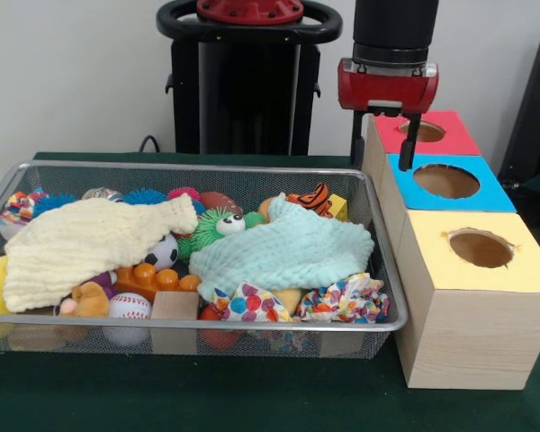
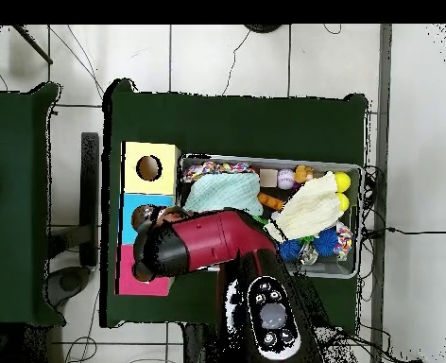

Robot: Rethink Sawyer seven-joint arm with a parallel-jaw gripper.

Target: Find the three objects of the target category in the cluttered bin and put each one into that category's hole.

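Even indoor light, soft shadows, no glare, front view slightly soft

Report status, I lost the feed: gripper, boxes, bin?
Gripper open, empty, hanging over the blue box. Bin cluttered, two cloths covering toys. Nothing blocking the holes.

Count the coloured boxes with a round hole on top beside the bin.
3, in a row beside the bin: yellow box nearest the camera, blue box in the middle, red box farthest, behind the gripper.
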